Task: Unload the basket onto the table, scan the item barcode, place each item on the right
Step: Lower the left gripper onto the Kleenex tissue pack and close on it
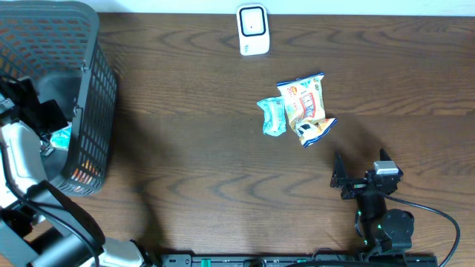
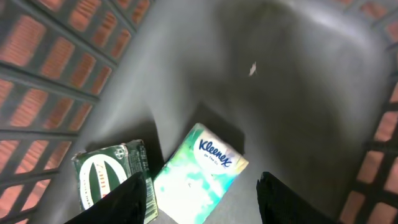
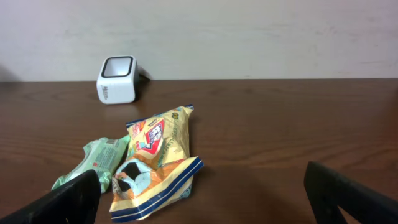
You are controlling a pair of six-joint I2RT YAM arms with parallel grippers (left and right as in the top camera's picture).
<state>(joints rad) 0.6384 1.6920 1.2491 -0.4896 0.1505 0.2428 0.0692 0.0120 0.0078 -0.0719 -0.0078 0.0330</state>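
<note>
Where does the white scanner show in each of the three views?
Overhead: scanner at top centre, near the picture's upper edge.
Left wrist: not in it; only the basket's inside shows.
Right wrist: scanner at upper left.
Shared landmark: the snack bag, in overhead and right wrist.

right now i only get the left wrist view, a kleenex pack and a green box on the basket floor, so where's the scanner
Observer: The scanner stands at the far edge of the table, outside the basket and well to its right.
Operator: anything out on the table
Observer: Yes, a snack bag and a green pack lie side by side in front of the scanner.
Operator: and the right claw
Observer: The right claw is open and empty, near the table's front edge, facing those two items.
</note>
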